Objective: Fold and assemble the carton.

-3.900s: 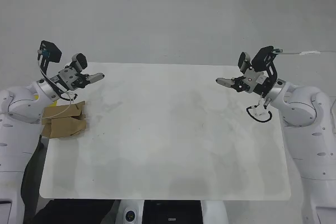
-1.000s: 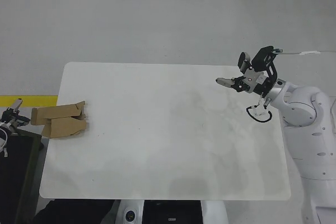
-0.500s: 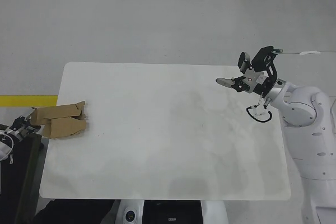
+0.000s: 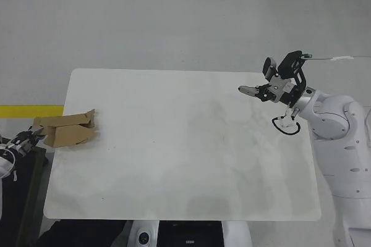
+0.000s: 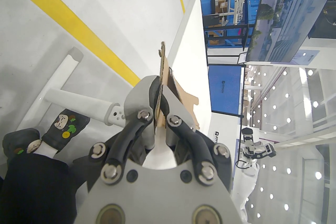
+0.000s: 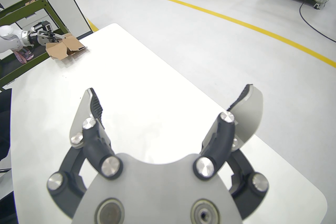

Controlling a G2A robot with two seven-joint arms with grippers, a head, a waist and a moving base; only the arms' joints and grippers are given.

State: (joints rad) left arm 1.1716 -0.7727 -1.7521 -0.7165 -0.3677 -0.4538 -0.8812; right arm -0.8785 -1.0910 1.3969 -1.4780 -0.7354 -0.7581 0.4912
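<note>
A flattened brown carton (image 4: 68, 131) hangs over the left edge of the white table (image 4: 185, 148), partly raised off it. My left gripper (image 4: 32, 137) is shut on the carton's outer edge, beyond the table's side. The left wrist view has the cardboard (image 5: 164, 72) pinched edge-on between both pads of the left gripper (image 5: 159, 99). Above the table's far right corner, my right gripper (image 4: 246, 90) hangs open with nothing in it. From the right wrist view, the right gripper (image 6: 170, 100) is spread wide, and the carton (image 6: 64, 47) lies at the far end, held by the left gripper (image 6: 52, 36).
A dark green rack (image 6: 26, 12) stands just beyond the table's left edge, close to the left arm. A person's feet in dark slippers (image 5: 52, 128) rest by the white table leg (image 5: 81, 104). A black cable loop (image 4: 285, 125) dangles from the right arm.
The left arm left the table's far left corner, dropped beside the left edge, and shut on the carton's outer edge. The carton has shifted and lifted slightly. The right arm has stayed still.
</note>
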